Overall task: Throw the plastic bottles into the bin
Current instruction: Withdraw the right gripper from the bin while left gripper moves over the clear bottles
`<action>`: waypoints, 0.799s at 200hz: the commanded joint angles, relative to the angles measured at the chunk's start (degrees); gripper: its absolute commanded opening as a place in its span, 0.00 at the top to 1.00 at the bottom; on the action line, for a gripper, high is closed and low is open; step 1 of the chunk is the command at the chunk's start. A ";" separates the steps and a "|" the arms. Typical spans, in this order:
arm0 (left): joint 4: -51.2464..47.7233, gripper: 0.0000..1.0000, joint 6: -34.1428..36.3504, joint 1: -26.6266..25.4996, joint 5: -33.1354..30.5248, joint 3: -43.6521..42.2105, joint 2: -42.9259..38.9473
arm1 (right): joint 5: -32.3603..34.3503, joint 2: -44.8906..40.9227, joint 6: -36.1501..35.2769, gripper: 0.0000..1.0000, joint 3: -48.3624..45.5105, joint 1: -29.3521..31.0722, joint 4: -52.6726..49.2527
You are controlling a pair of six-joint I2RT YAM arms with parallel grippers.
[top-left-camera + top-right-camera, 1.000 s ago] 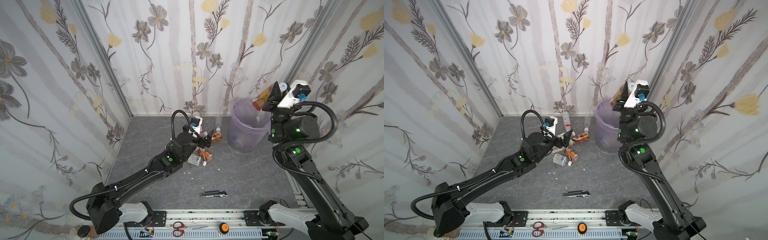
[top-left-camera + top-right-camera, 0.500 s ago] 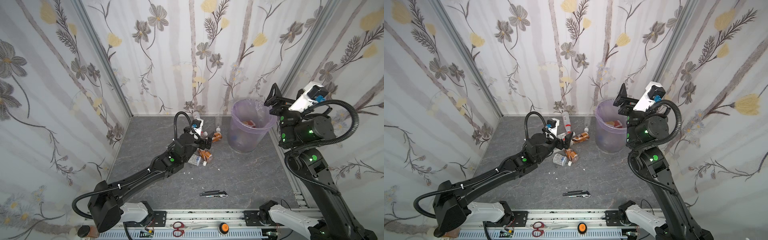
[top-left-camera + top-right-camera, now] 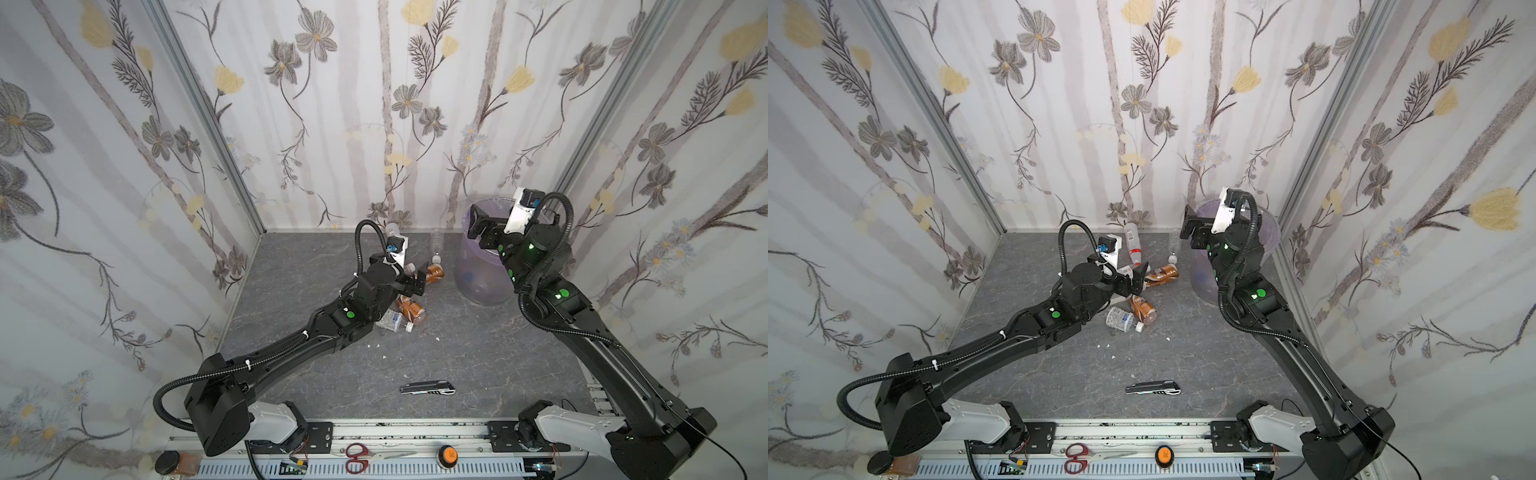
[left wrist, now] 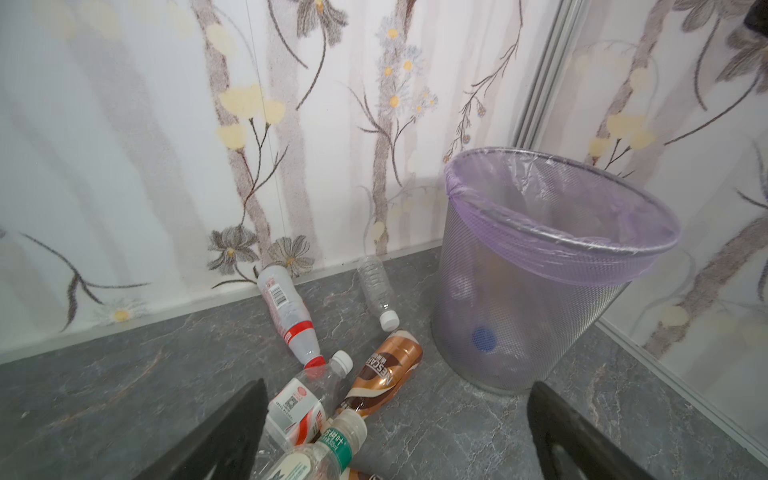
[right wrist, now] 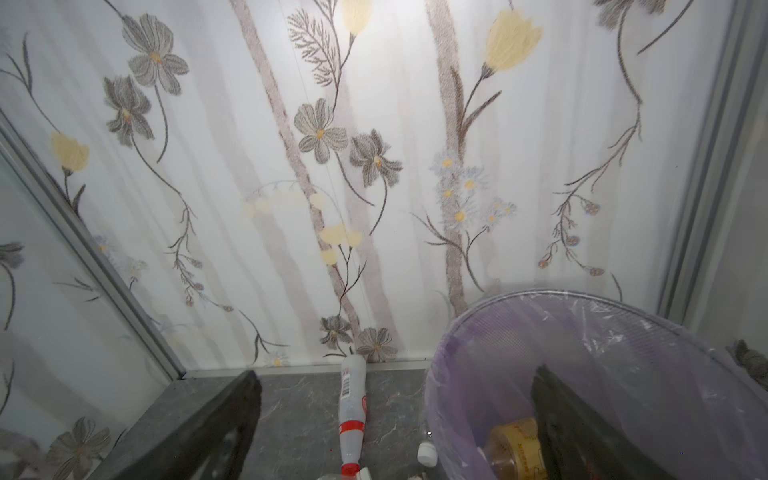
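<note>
Released brown-orange bottle (image 5: 513, 449) now lies inside the lavender-lined mesh bin (image 4: 540, 291).

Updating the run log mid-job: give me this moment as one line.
left pincer: open, above floor bottles | right pincer: open, empty, above bin rim | amber bottle: inside bin

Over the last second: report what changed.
The right tool let go of the brown bottle, which dropped into the bin; the tool then came down leftward at the rim. The left tool stayed open over the floor bottles; the knife did not move.
</note>
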 commanded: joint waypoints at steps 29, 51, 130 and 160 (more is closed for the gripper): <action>-10.98 0.00 -16.41 7.03 2.64 -1.65 1.09 | -5.01 3.85 4.36 0.00 -2.15 2.00 -0.04; -15.35 0.00 -19.22 10.19 5.86 -2.78 1.74 | -5.70 4.80 5.21 0.00 -3.69 2.84 0.48; -21.47 0.00 -25.37 18.91 10.28 -8.72 -1.02 | -9.37 9.52 6.34 0.00 -9.27 6.90 0.36; -21.44 0.00 -27.70 21.79 13.71 -10.75 0.13 | -12.40 12.16 7.77 0.00 -12.15 8.87 -0.60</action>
